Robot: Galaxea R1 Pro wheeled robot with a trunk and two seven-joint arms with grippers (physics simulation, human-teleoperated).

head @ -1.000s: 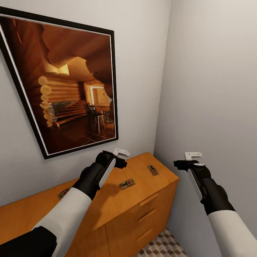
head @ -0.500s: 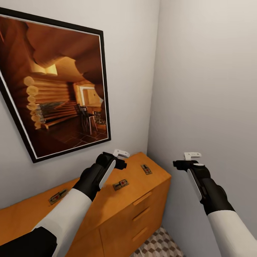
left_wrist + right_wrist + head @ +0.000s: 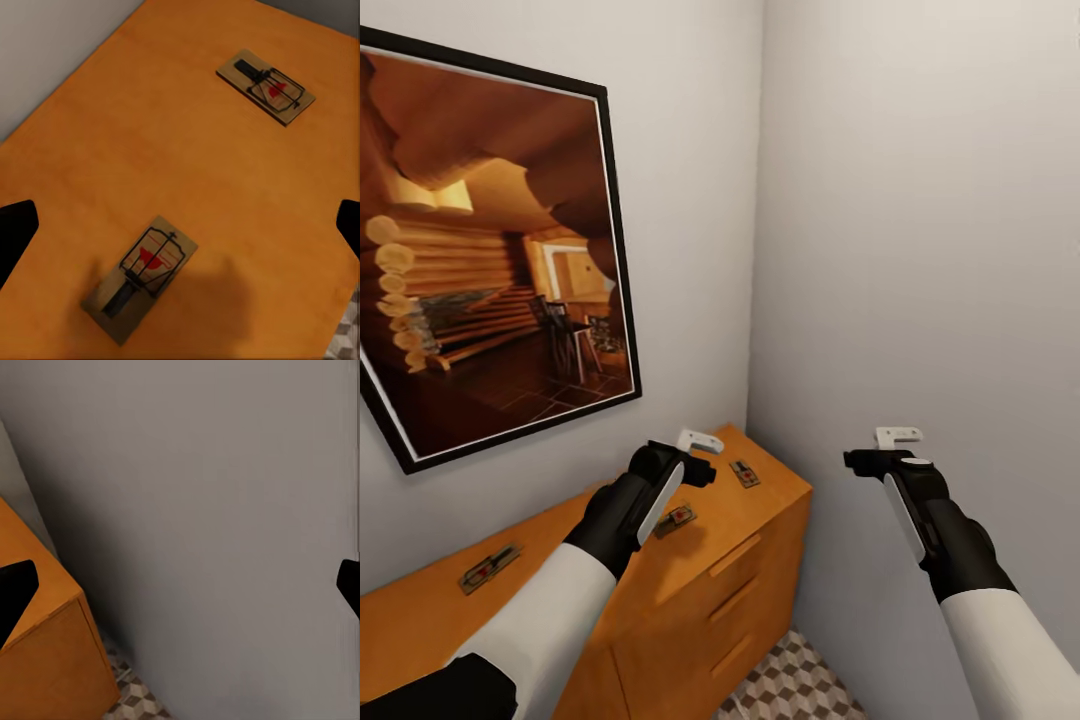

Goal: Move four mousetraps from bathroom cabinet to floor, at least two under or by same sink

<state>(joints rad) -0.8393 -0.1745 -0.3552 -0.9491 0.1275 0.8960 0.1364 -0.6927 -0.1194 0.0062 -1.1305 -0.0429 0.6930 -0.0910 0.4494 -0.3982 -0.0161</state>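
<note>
We have moved nothing yet, as far as we can judge: three mousetraps (image 3: 676,519) (image 3: 744,473) (image 3: 489,568) lie apart on the flat top of the cabinet (image 3: 740,560), none on the bathroom floor (image 3: 790,690). Our left gripper (image 3: 180,225) hovers over the middle trap, jaws wide and empty. Our right gripper (image 3: 180,585) hangs beside the cabinet facing the wall, jaws likewise apart.

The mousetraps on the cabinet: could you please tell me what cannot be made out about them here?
- Fourth mousetrap: three lie on the cabinet top: far left, middle, near the corner.
- Middle one: head view, partly hidden behind the left arm.
- Far left one's spring bar set or sprung: too small in the head view, outside the left wrist view.
</note>
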